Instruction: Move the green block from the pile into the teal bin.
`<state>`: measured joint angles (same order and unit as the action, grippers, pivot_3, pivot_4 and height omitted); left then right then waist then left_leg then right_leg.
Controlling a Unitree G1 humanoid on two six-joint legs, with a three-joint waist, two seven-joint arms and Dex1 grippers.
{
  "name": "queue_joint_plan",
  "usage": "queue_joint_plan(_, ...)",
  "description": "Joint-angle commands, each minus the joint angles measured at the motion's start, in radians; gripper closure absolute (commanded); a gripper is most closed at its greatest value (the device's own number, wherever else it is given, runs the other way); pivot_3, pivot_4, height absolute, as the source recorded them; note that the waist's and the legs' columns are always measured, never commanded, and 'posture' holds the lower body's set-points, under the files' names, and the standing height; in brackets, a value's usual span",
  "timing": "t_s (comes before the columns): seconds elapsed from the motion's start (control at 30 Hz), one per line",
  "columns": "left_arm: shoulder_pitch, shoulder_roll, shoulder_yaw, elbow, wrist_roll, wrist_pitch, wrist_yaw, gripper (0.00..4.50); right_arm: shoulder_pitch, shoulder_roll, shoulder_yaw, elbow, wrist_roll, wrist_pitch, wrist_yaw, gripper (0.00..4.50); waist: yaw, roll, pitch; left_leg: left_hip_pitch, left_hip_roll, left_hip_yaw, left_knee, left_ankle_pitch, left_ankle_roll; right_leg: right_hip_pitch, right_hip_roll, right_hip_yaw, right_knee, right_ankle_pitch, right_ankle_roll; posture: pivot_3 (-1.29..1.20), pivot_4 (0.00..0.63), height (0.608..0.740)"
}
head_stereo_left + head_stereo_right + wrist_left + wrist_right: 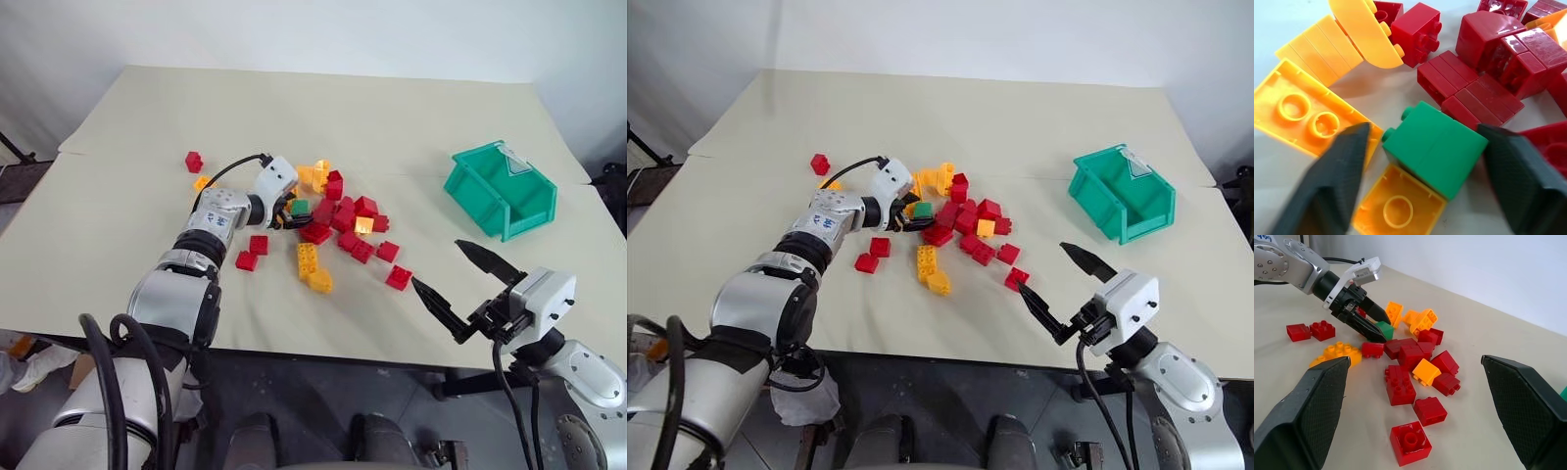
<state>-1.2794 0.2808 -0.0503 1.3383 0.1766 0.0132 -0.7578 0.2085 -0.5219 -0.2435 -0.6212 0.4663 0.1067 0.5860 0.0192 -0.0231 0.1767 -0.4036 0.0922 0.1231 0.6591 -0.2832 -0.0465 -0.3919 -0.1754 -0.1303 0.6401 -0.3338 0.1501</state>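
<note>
Green block (1435, 147) between the left gripper's (1425, 181) spread jaws, untouched.

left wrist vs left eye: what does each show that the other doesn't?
Left wrist alone: a yellow brick lying hollow side up under the green block's near corner, and gaps between that block and both fingers of the left claw.
Left eye alone: the teal bin far off to the right, and the open right claw.
Both: the green block among the pile.
</note>
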Motion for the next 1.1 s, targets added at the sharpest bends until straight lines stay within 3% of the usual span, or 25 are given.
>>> queue_joint_plan(0.03, 0.018, 0.014, -0.027, 0.005, 0.032, 0.02, -0.034, 2.0, -0.008, 0.011, -0.015, -0.028, -0.002, -0.021, -0.012, 0.0, -0.003, 0.0, 0.0, 0.0, 0.0, 0.0, 0.0, 0.0, 0.0, 0.0, 0.0, 0.0, 0.001, 0.0, 0.0, 0.0, 0.15, 0.74)
queue_joint_plan(0.23, 0.016, 0.025, 0.015, -0.005, -0.008, -0.026, -0.029, 2.0, -0.016, 0.018, -0.008, -0.022, -0.01, -0.021, -0.008, 0.0, -0.004, 0.0, 0.0, 0.0, 0.0, 0.0, 0.0, 0.0, 0.0, 0.0, 0.0, 0.0, 0.001, 0.0, 0.0, 0.0, 0.15, 0.74)
queue_joint_plan(0.37, -0.014, 0.021, 0.095, -0.037, -0.094, -0.19, -0.094, 2.0, -0.013, 0.019, -0.009, -0.021, -0.011, -0.021, -0.004, 0.0, -0.004, 0.0, 0.0, 0.0, 0.0, 0.0, 0.0, 0.0, 0.0, -0.001, 0.0, 0.0, 0.001, 0.0, 0.0, 0.0, 0.15, 0.74)
queue_joint_plan(0.47, -0.045, 0.008, 0.146, -0.06, -0.167, -0.256, -0.266, 2.0, -0.003, 0.016, -0.021, -0.027, -0.005, -0.018, -0.001, 0.0, 0.0, -0.001, 0.0, -0.002, 0.0, 0.0, 0.001, 0.0, 0.0, -0.002, 0.0, 0.0, 0.001, 0.0, 0.0, 0.0, 0.15, 0.74)
queue_joint_plan(0.63, -0.063, -0.072, 0.096, -0.104, -0.187, -0.266, -0.557, 2.0, 0.054, 0.001, -0.089, -0.056, 0.015, -0.008, 0.001, 0.0, 0.009, 0.0, 0.0, -0.002, 0.0, 0.0, 0.001, 0.0, 0.0, -0.001, 0.0, 0.0, 0.0, 0.0, 0.0, 0.0, 0.15, 0.74)
queue_joint_plan(0.77, -0.051, -0.191, 0.043, -0.137, -0.179, -0.284, -0.622, 2.0, 0.145, 0.001, -0.154, -0.078, 0.021, -0.013, 0.012, 0.0, 0.01, -0.001, 0.0, -0.002, 0.0, 0.0, 0.001, -0.001, 0.002, 0.0, 0.0, 0.0, -0.003, 0.0, 0.0, 0.0, 0.15, 0.74)
queue_joint_plan(0.93, -0.035, -0.346, -0.017, -0.12, -0.144, -0.309, -0.546, 2.0, 0.252, 0.027, -0.208, -0.114, 0.024, -0.022, 0.003, 0.0, 0.004, -0.001, 0.0, -0.003, 0.0, 0.0, 0.001, -0.001, 0.002, 0.0, 0.0, 0.0, -0.003, 0.0, 0.0, 0.0, 0.15, 0.74)
queue_joint_plan(1.1, -0.01, -0.449, -0.079, -0.074, -0.073, -0.286, -0.351, 2.0, 0.326, 0.07, -0.225, -0.15, 0.013, -0.025, -0.021, 0.0, -0.003, 0.001, 0.0, -0.001, 0.0, 0.0, 0.002, -0.001, 0.002, -0.001, 0.0, 0.001, -0.003, 0.0, 0.0, 0.0, 0.15, 0.74)
